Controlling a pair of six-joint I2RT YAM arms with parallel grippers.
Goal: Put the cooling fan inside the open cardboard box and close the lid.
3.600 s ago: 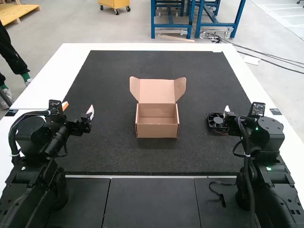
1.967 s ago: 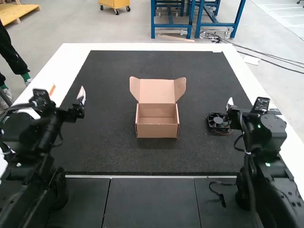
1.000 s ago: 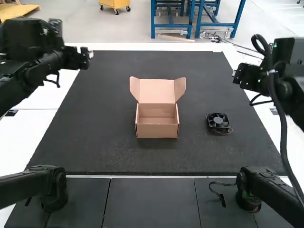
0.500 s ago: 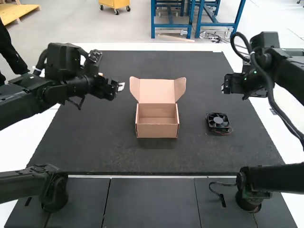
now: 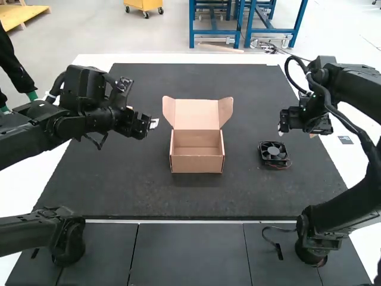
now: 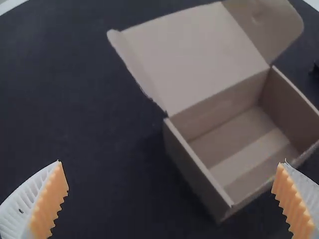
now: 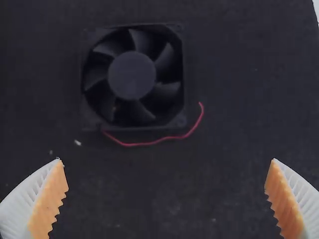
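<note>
- Your cardboard box [image 5: 197, 152] sits near the middle of the black mat [image 5: 119, 179] on the tabletop [image 5: 59, 95], open end up.
- The box's lid [image 5: 197, 113] stands up along the far wall, with a small rounded flap at each of its upper corners.
- In your left wrist view you're looking straight into the box [image 6: 234, 149]. Its bare cardboard floor and inner walls are showing.
- Your left end effector [image 5: 149, 124] hovers above the mat just to the left of the box, level with the lid's left flap and not touching it.
- It's spread wide and holding nothing. In the left wrist view the orange ribbed pads [image 6: 50, 199] stand far apart, one on each side of the left end effector [image 6: 172, 167].
- The cooling fan [image 5: 274, 154] lies flat on the mat to the right of the box, clearly apart from it.
- From your right wrist view the fan [image 7: 133, 77] faces blades up, and its thin red wire [image 7: 159, 139] curls on the mat beside one edge.
- Your right end effector [image 5: 292, 126] hangs above the mat near the fan, a touch to its far side, with no contact.
- It's also wide open and empty. In the right wrist view the fan sits ahead of the right end effector [image 7: 166, 162], not between the fingers.
</note>
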